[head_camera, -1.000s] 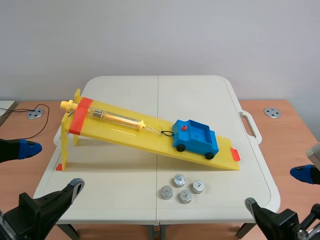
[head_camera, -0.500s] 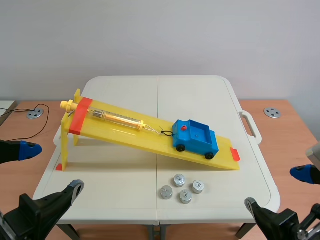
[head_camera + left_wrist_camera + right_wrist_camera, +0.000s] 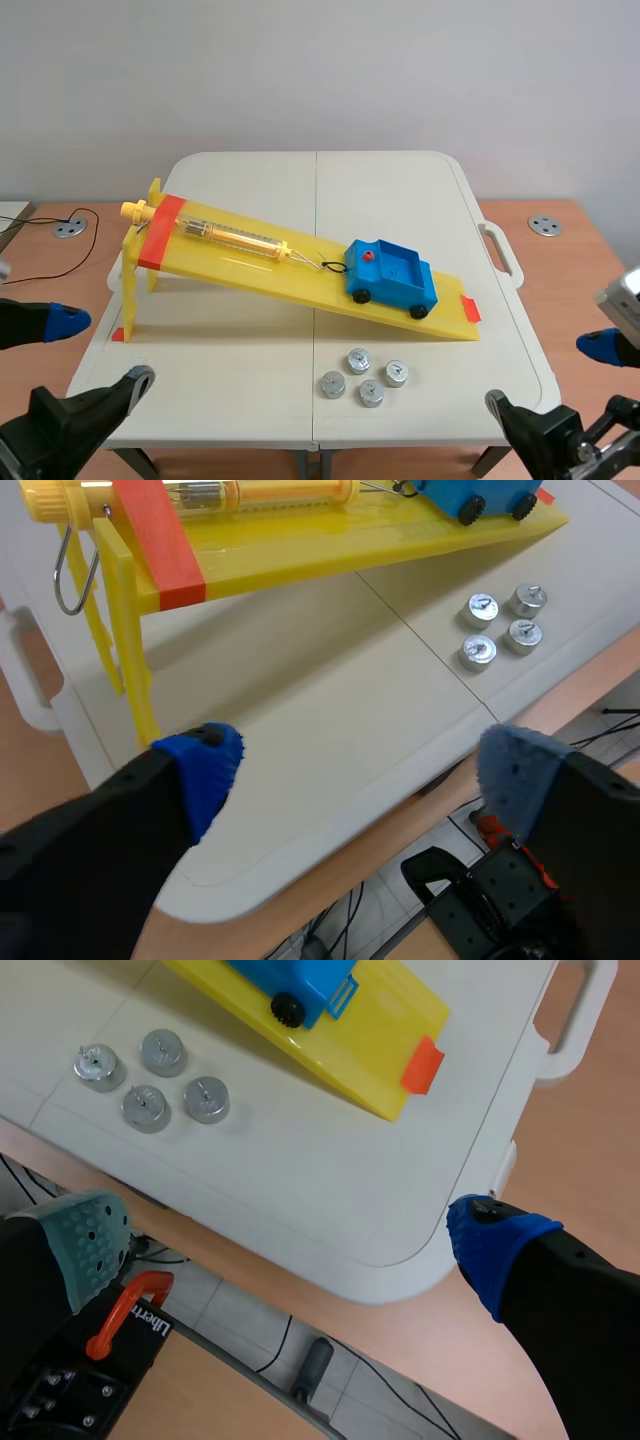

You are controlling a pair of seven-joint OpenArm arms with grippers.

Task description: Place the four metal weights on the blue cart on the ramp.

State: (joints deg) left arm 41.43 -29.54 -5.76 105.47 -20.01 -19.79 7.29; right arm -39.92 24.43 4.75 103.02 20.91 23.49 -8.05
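Observation:
Several small metal weights (image 3: 358, 360) sit in a cluster on the white table (image 3: 240, 350), just in front of the yellow ramp (image 3: 250, 268). The blue cart (image 3: 392, 277) rests low on the ramp with nothing in its bed. My left gripper (image 3: 95, 352) is closing at the table's front left corner, far from the weights (image 3: 482, 608). In the left wrist view, bare table lies between its fingertips (image 3: 205, 765). My right gripper (image 3: 550, 375) is open at the front right corner. From its wrist camera the weights (image 3: 146, 1107) lie ahead of it, beside the cart (image 3: 295, 985).
A spring scale (image 3: 230, 237) lies on the ramp, hooked by a cord to the cart. The table has a handle (image 3: 500, 250) on its right side. Metal discs (image 3: 70, 228) and a black cable lie on the wooden desks at both sides.
Both arms have shifted slightly at the table's front corners, the left gripper a little lower. The weights, cart and ramp have not moved.

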